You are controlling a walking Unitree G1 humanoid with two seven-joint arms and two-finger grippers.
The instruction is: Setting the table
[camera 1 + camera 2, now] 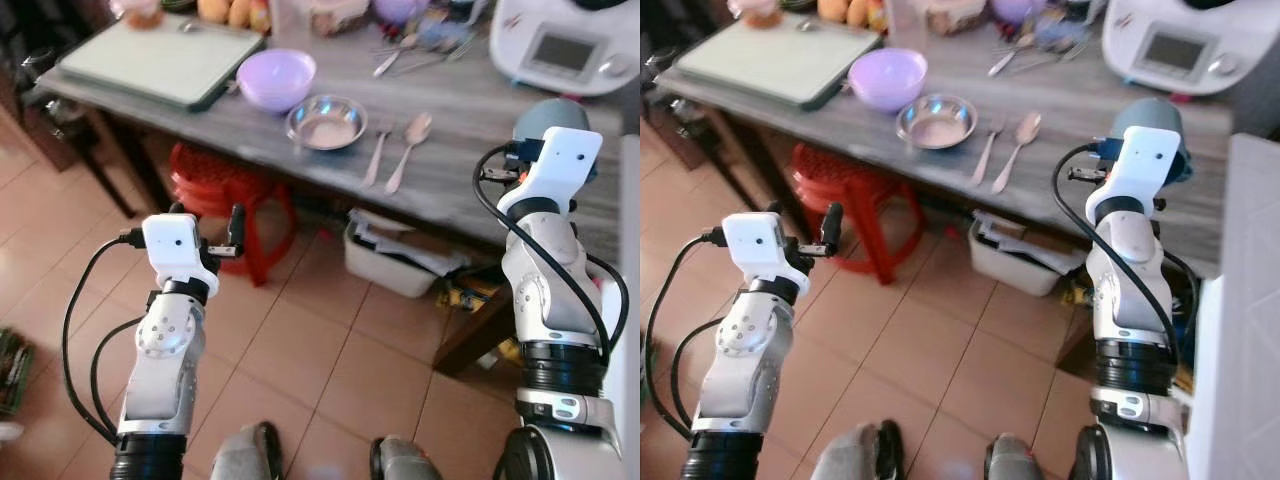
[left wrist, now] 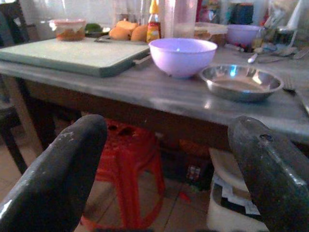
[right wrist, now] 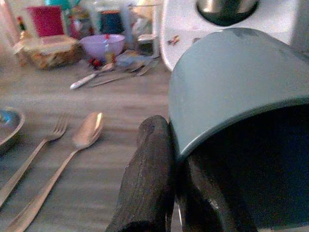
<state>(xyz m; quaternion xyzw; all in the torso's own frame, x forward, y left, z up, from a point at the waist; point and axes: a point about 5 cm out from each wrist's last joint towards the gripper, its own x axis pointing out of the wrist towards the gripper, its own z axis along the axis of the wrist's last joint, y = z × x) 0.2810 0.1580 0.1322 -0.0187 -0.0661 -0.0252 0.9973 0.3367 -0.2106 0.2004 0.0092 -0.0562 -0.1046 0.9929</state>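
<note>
My right gripper (image 3: 175, 169) is shut on the rim of a grey-blue cup (image 3: 231, 87), one finger inside and one outside. It holds the cup (image 1: 553, 115) tilted above the right part of the grey wooden table (image 1: 470, 110). A fork (image 1: 377, 150) and a spoon (image 1: 408, 148) lie side by side on the table, left of the cup. Further left are a steel bowl (image 1: 326, 122) and a purple bowl (image 1: 277, 78). My left gripper (image 2: 164, 164) is open with nothing in it, held above table height in front of the table's left part.
A green cutting board (image 1: 160, 58) covers the table's left end. A white appliance (image 1: 570, 45) stands behind the cup, with loose cutlery and containers along the back. Under the table are a red stool (image 1: 230, 195) and a white box (image 1: 400, 262). Tiled floor lies before me.
</note>
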